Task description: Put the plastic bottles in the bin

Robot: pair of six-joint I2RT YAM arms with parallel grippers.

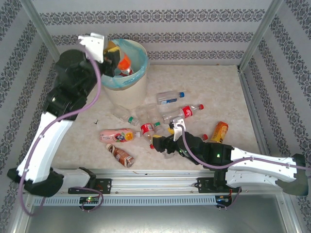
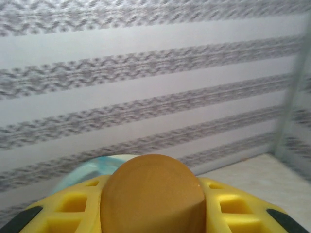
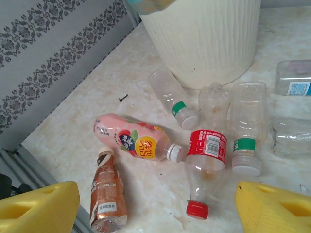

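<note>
Orange-brown bottle [image 2: 153, 194], seemingly base-first, clamped in the left gripper [image 1: 115, 57] over the bin [image 1: 127, 94], upper left.
Right gripper [image 3: 155, 206] gapes wide, empty, above loose bottles [image 1: 182, 112] mid-frame on the table [image 1: 233, 97].

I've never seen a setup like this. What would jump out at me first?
First, the scatter of plastic bottles lying on their sides on the pale table, in front of the tall cream bin at its far left. Above that bin, the left gripper holds an orange bottle over its mouth, while the right gripper hangs open well above the bottles nearest the arms.
</note>
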